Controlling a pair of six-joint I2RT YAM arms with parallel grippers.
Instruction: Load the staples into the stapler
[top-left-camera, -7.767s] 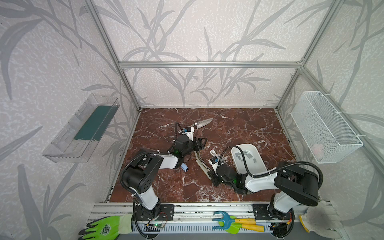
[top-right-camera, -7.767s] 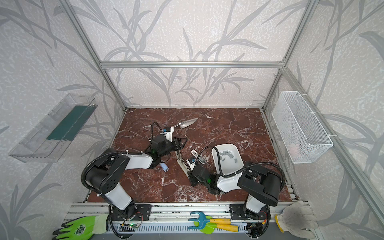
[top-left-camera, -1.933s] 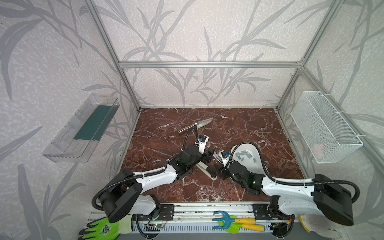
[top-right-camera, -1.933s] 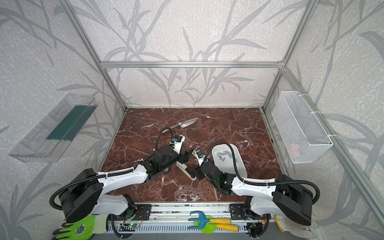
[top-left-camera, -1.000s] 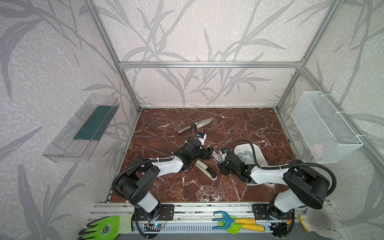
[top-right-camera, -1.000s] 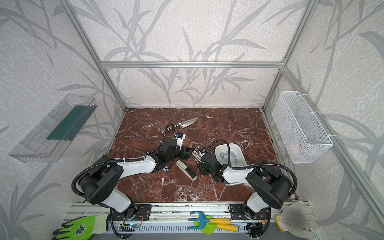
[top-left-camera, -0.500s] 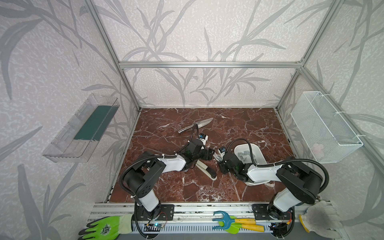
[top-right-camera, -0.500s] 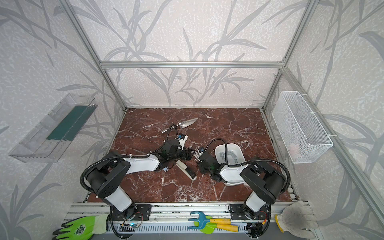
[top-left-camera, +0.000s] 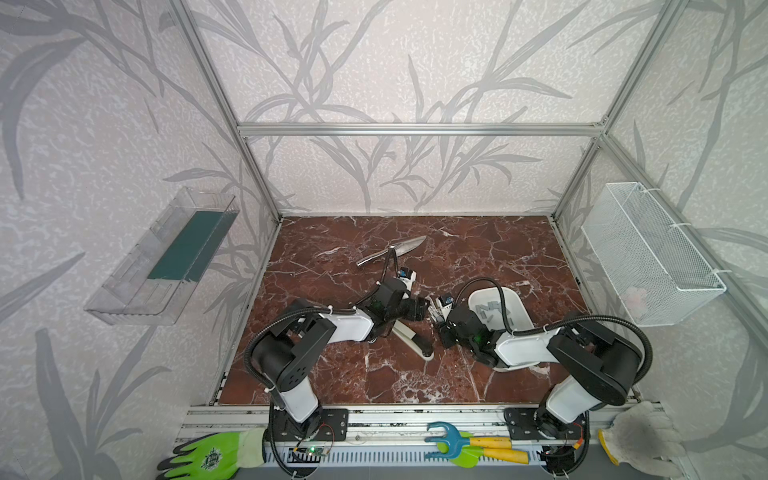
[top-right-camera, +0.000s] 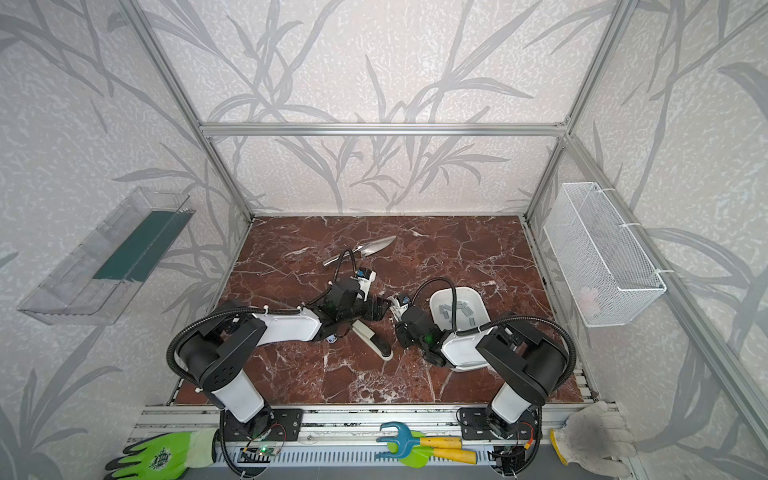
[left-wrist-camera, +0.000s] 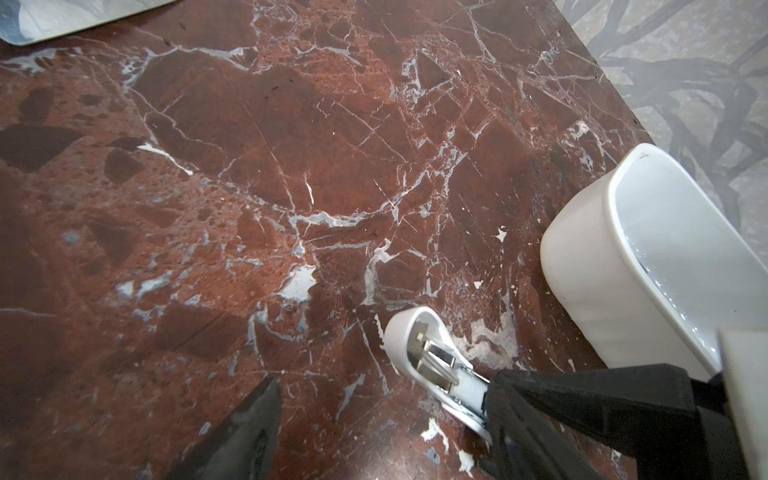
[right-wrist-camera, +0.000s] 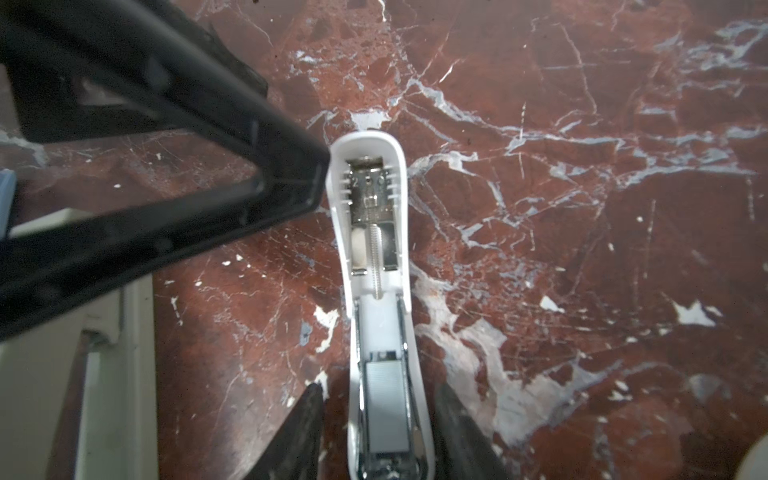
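The white stapler (right-wrist-camera: 374, 232) stands open, its lid swung up and its base (top-left-camera: 412, 340) (top-right-camera: 373, 337) flat on the marble. A grey strip of staples (right-wrist-camera: 384, 409) lies in its metal channel. My right gripper (right-wrist-camera: 378, 415) (top-left-camera: 436, 316) straddles that channel, open, with a narrow gap on one side. My left gripper (left-wrist-camera: 380, 399) (top-left-camera: 419, 309) is wide open; one of its fingers (right-wrist-camera: 174, 187) (left-wrist-camera: 552, 411) touches the side of the lid (left-wrist-camera: 419, 345). More staples (top-left-camera: 490, 309) (top-right-camera: 455, 311) lie in the white dish (top-left-camera: 523, 309) (left-wrist-camera: 582, 257).
A metal trowel (top-left-camera: 392, 251) lies behind the grippers. A wire basket (top-left-camera: 648, 257) hangs on the right wall and a clear tray (top-left-camera: 166, 257) on the left wall. Gloves (top-left-camera: 212, 455) and garden tools (top-left-camera: 473, 444) lie below the front rail.
My right gripper's jaws have moved farther apart around the stapler's channel. The left gripper keeps the same width against the lid. Both arms have shifted noticeably.
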